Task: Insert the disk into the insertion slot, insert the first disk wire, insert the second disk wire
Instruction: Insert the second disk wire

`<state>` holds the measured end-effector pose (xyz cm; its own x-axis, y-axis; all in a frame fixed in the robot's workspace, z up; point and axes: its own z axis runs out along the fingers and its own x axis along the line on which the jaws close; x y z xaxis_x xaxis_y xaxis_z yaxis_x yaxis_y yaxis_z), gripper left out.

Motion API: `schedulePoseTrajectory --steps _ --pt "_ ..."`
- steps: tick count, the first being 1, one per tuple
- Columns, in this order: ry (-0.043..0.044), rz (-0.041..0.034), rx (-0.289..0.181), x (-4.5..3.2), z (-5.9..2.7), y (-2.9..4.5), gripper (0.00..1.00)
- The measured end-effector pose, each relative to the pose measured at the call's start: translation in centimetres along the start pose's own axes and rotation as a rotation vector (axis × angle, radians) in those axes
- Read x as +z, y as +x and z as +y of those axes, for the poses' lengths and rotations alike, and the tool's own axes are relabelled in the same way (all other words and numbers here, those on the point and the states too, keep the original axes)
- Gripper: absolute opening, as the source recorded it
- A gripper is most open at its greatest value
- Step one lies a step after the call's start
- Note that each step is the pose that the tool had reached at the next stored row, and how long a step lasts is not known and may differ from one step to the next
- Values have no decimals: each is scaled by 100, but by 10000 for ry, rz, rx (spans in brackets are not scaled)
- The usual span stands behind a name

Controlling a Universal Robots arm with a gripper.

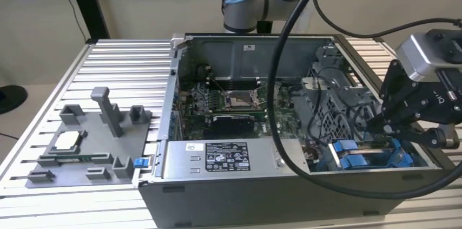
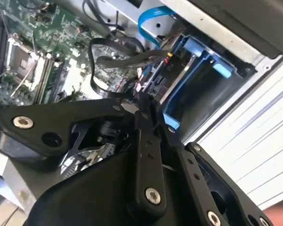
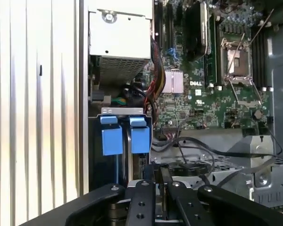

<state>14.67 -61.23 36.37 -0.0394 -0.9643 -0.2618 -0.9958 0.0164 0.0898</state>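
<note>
Partly hidden behind the gripper [image 1: 404,126], the insertion slot [image 1: 361,156] shows blue tabs.

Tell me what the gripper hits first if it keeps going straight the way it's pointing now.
Most likely the bundle of wires just ahead of the gripper, beside the blue-railed insertion slot; depth is hard to judge.

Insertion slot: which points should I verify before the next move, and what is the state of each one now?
1. Gripper above the insertion slot: ok, it hangs over the blue rails.
2. Disk seated in the slot: cannot tell.
3. Black cables kept away from the slot: not ok, they lie right beside it.
4. Computer case open on top: ok.
5. Wire in the gripper: cannot tell.
</note>
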Motion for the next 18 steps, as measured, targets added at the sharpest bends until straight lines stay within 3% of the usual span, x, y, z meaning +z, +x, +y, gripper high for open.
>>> schedulePoseTrajectory --steps 5,7,8,11,14,16,18 --pt "887 177 -222 9 92 4 0" --pt "1213 214 -308 16 142 7 0" --pt "1335 225 -339 22 176 9 0" --pt "1573 237 -401 51 271 19 0" --pt "1744 236 -445 88 290 29 0" --pt "1834 234 -469 115 291 37 0" --pt "1846 234 -473 123 289 38 0"
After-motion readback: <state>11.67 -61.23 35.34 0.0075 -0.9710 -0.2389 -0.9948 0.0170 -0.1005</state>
